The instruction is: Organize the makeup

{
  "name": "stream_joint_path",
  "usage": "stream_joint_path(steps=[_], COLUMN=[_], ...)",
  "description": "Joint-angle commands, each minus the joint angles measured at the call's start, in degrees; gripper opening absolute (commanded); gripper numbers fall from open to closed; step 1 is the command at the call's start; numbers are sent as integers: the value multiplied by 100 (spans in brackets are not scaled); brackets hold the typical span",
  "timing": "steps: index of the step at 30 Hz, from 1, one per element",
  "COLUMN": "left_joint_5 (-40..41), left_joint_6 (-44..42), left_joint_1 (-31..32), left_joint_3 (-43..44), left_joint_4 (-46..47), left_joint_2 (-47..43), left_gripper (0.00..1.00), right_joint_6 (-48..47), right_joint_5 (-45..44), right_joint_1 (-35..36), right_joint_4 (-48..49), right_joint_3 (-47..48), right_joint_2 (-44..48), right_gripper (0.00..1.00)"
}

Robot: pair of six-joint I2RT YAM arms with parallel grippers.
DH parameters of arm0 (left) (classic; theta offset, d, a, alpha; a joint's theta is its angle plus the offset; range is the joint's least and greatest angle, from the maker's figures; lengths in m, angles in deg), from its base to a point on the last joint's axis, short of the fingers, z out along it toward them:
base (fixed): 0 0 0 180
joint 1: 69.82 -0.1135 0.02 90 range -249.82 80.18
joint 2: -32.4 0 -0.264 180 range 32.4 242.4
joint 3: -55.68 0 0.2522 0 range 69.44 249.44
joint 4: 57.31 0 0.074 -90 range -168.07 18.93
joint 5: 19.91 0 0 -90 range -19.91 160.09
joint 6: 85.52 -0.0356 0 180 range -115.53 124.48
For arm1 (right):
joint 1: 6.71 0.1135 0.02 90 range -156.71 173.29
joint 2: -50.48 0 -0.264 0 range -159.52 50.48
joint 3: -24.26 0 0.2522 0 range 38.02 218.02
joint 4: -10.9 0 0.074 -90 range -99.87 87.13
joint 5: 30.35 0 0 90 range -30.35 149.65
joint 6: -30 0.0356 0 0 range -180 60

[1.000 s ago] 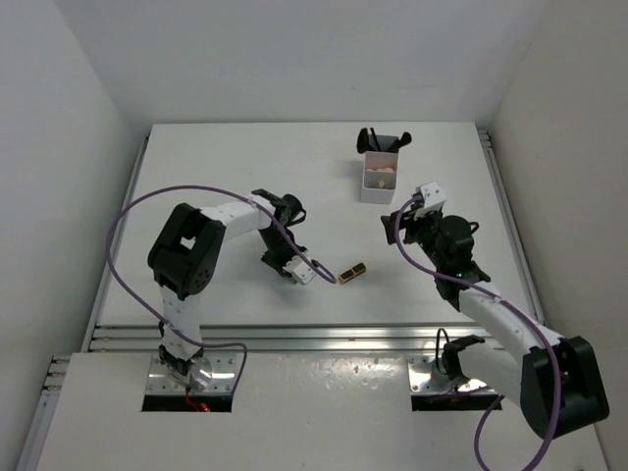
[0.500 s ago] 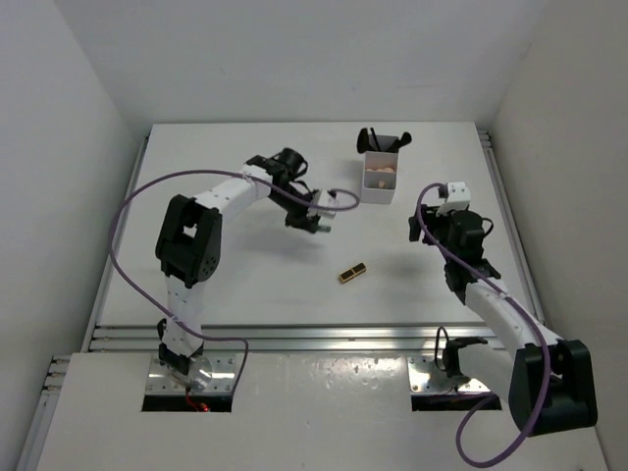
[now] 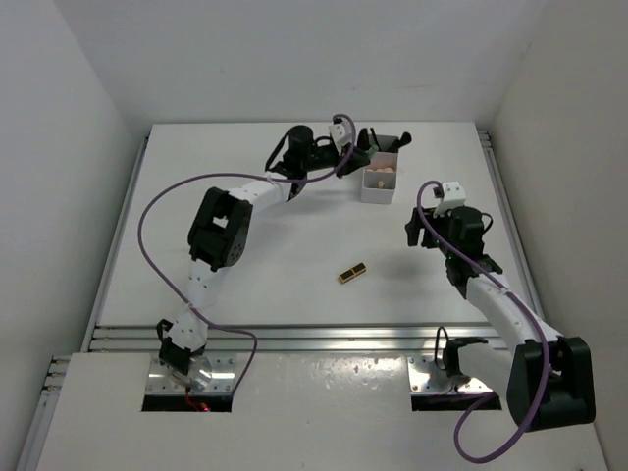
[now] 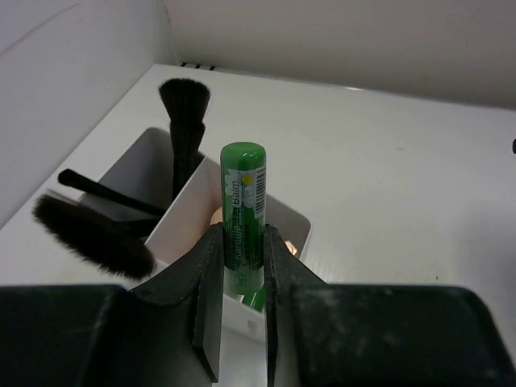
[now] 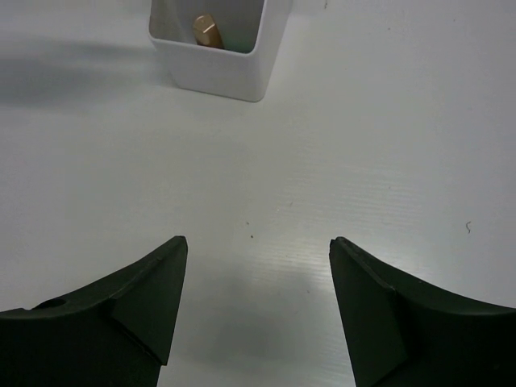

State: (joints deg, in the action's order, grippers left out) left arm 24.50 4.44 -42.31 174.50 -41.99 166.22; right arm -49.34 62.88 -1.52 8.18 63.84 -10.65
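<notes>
Overhead, the left gripper [image 3: 355, 149] hangs at the 10 o'clock corner of the white box [image 3: 377, 193], which sits far up the table toward 12 o'clock. The gold-black lipstick [image 3: 352, 272] lies loose mid-table, at 6 o'clock from the box, with the right gripper [image 3: 420, 232] near it toward 2 o'clock.

From the left wrist, the jaws pinch a green tube [image 4: 243, 181] upright, seemingly over the box's nearer compartment; black brushes [image 4: 184, 105] stand in the farther one.

From the right wrist, the fingers [image 5: 137, 298] are spread on nothing, and a rose-gold tube [image 5: 205, 28] shows in the box at 12 o'clock.

The step looks like stowing the green tube: next, lower it in and let go.
</notes>
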Motion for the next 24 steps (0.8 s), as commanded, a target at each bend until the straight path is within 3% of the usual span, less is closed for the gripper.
stream_joint_path(steps=[1, 11, 24], left_joint_5=[93, 875, 761], left_joint_6=[1057, 1357, 926], left_joint_1=[237, 475, 422], left_joint_3=[462, 569, 331], left_joint_4=[1652, 2392, 2154], left_joint_2=[363, 1092, 1296], left_gripper=[0, 0, 0], right_joint_6=[-282, -766, -714], right_joint_5=[73, 363, 679], right_joint_1=[-88, -413, -853], right_joint_4=[-278, -911, -1087], right_joint_3=[467, 827, 942], right_joint_2=[-57, -172, -304], right_gripper=[72, 73, 74])
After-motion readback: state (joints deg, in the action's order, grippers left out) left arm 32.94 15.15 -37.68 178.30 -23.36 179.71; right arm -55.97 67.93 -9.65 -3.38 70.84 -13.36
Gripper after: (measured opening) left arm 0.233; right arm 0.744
